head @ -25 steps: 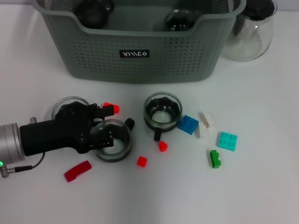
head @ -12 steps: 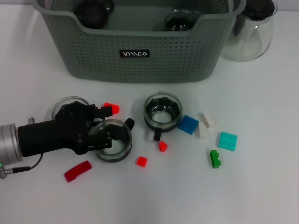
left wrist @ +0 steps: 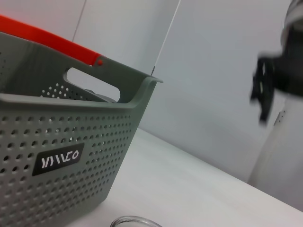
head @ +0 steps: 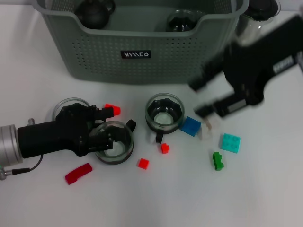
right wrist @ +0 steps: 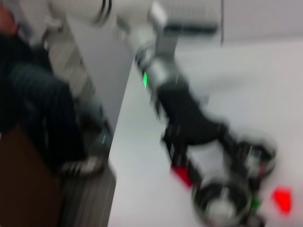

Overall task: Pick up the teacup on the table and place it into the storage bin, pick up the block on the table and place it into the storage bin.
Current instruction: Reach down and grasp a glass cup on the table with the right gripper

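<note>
White table [head: 265, 189]: L pincer [head: 105, 134] open above teacup [head: 115, 143]; R pincer [head: 203, 97] spread, holding nothing.

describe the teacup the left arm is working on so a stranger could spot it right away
Start at the grey-green storage bin; three glass cups sit on the table before it. The target teacup is the nearest one, and unlike the others, the left pincer is open above it.
</note>
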### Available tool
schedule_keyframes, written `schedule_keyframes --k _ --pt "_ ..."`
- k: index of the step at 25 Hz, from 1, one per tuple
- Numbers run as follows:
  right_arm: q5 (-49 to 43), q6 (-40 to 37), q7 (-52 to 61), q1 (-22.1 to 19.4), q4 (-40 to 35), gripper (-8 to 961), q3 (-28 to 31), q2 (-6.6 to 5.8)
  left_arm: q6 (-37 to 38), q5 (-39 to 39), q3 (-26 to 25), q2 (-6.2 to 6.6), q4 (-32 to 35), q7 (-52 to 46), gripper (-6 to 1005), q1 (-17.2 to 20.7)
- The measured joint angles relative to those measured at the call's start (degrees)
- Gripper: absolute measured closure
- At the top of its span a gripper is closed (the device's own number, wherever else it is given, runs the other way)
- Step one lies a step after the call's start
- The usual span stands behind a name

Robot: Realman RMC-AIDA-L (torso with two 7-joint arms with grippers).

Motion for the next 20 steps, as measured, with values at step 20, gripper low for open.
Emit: schedule_keyframes --k 20 --pt "-18.55 22.17 -2.26 5.92 7.72 375 -24.11 5.17 -0.53 -0.34 -1.40 -0.39 -0.44 -1.48 264 0.57"
